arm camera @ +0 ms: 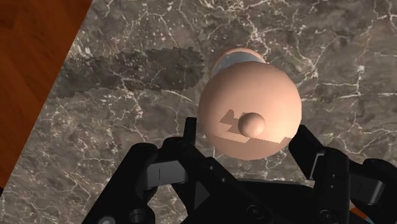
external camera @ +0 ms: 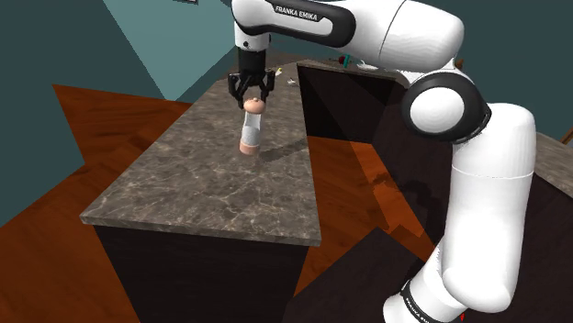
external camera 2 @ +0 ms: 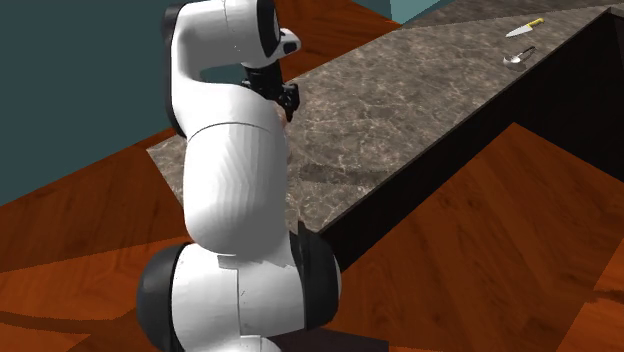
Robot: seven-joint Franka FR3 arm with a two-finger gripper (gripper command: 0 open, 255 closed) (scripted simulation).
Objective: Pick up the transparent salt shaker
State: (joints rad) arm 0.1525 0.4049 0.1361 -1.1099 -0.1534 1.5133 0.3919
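Note:
The salt shaker (external camera: 250, 128) has a rounded pinkish cap, a pale see-through middle and a pinkish base. It leans slightly at the middle of the dark marble counter (external camera: 211, 193), and I cannot tell whether its base touches the stone. My black gripper (external camera: 252, 99) comes straight down onto it. In the wrist view the cap of the shaker (arm camera: 248, 102) sits between the fingers of the gripper (arm camera: 245, 130), which are open, one to each side of it. The second exterior view shows the gripper (external camera 2: 285, 105) partly behind the arm, over the counter (external camera 2: 420, 90).
A knife (external camera 2: 523, 28) and a spoon (external camera 2: 517, 56) lie at the counter's far end. A second dark counter (external camera: 367, 87) with small items stands behind the arm. Wooden floor (external camera: 55, 156) surrounds the counter; its edge (arm camera: 70, 76) runs near the shaker.

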